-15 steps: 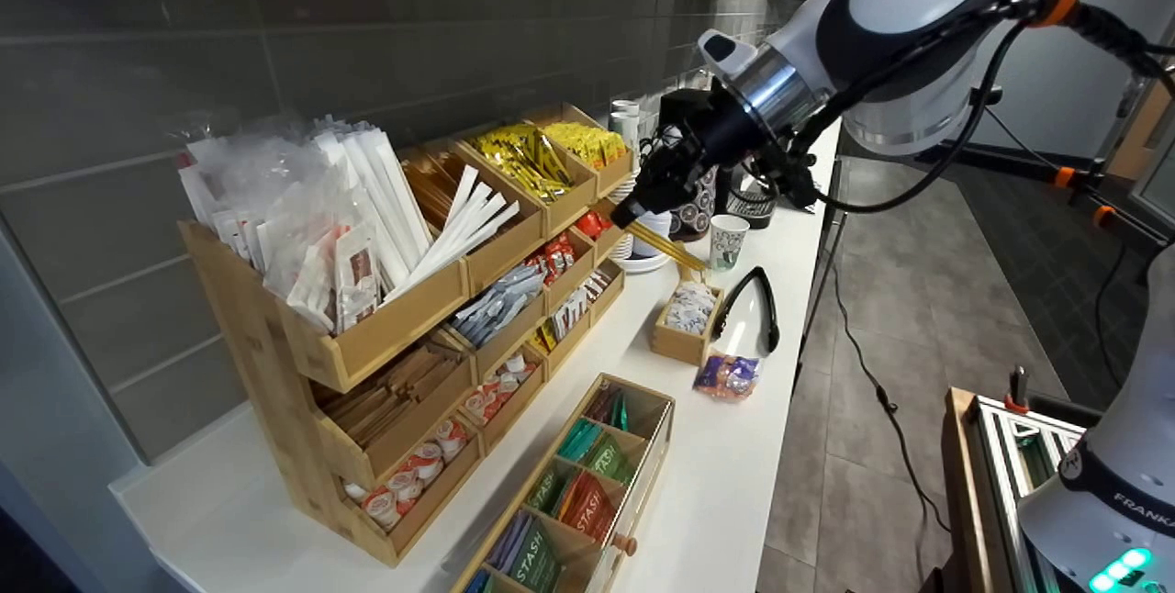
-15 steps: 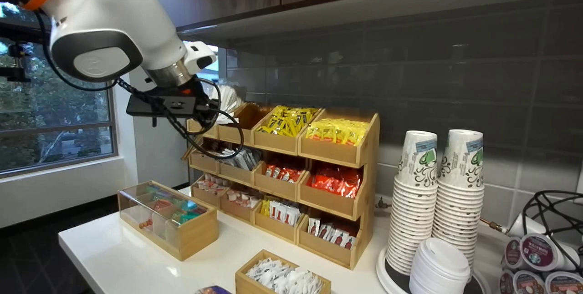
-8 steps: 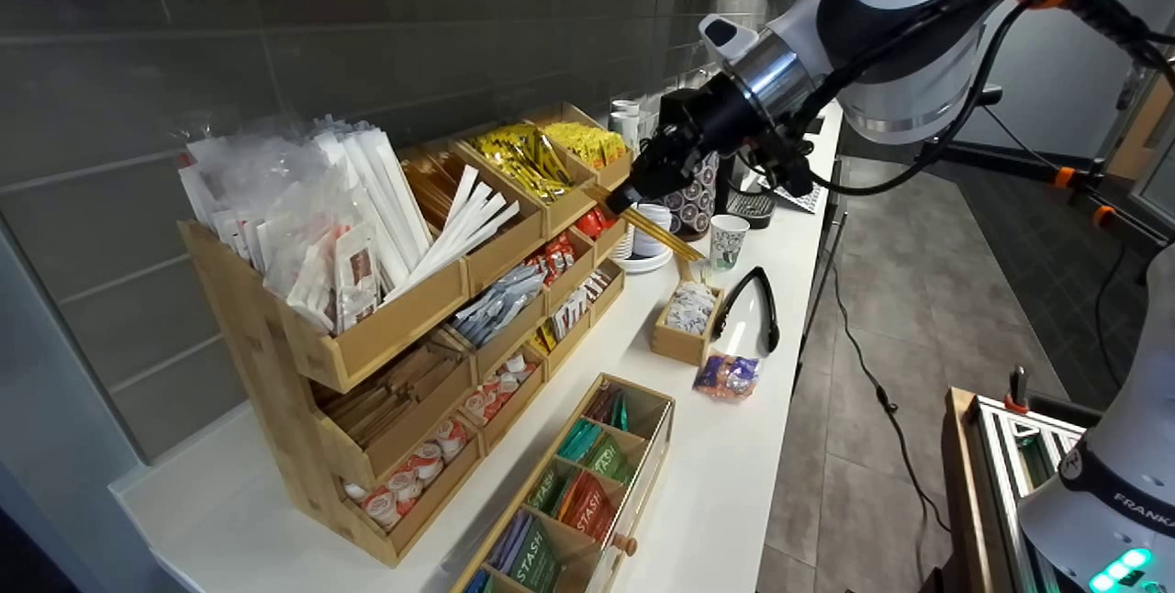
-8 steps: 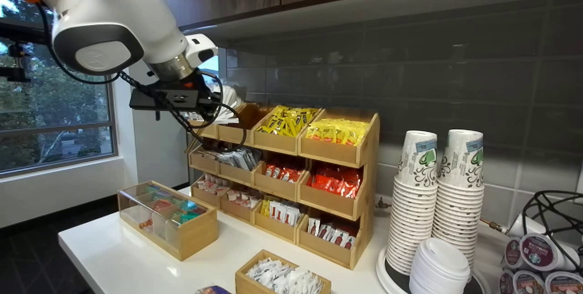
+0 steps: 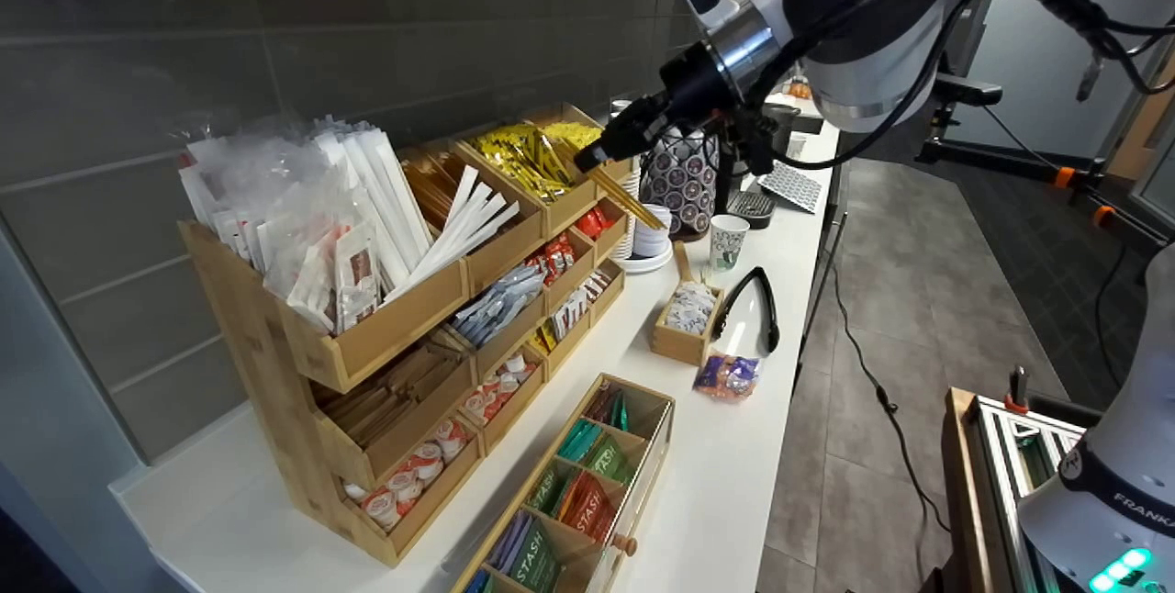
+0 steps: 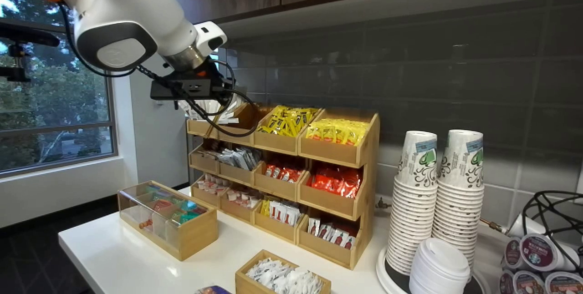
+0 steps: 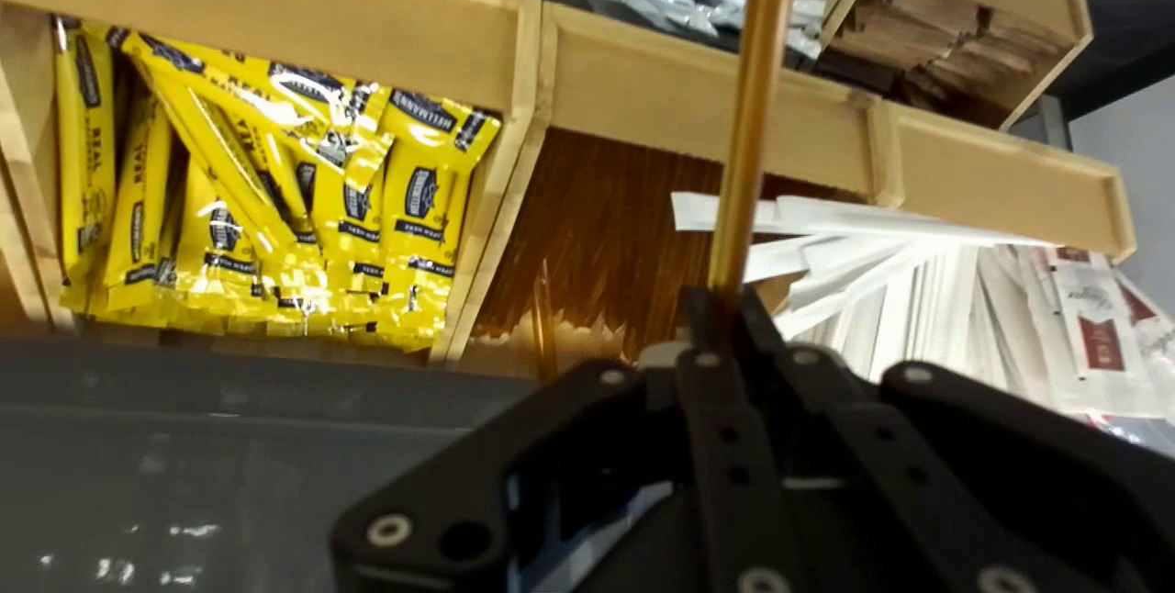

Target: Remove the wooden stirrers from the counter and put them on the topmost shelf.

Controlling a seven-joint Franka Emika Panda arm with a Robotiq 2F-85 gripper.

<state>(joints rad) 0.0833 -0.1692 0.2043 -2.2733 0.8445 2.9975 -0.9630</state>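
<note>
"So, what stands farthest left in an exterior view?"

"The rack (image 5: 252, 391), three tiers of light wood on the white bench (image 5: 707, 483). Its top shelf (image 5: 404, 325) begins with a clear bag (image 5: 266, 175), then white sticks (image 5: 376, 194), some of them fanned over the next compartment."

"And after those?"

"Brown sticks (image 5: 431, 178) in that compartment, then two compartments of yellow packets (image 5: 519, 157). Lower down, on the bench in front of the rack, sits the tea box (image 6: 200, 237)."

"Where are the stirrers (image 5: 635, 206), then?"

"Next along, up in the air. The end effector (image 5: 592, 158) pinches them, its tips pressed on the bunch, and they slant down to the right. The wrist view shows them crossing in front of the shelf; their number is too small to make out."

"Do they touch the shelf?"

"That cannot be told. From that side, the tips overlap its front edge by the yellow packets."

"And farther right?"

"White lids (image 6: 439, 264) beside stacked cups (image 6: 412, 221), a small box (image 5: 677, 347) of white sachets (image 5: 690, 307), a purple packet (image 5: 728, 375) and a black loop (image 5: 769, 304) just beside it, and a single upright cup (image 5: 728, 244) near them. Last comes the arm (image 5: 854, 15), extending from the upper right."
</note>
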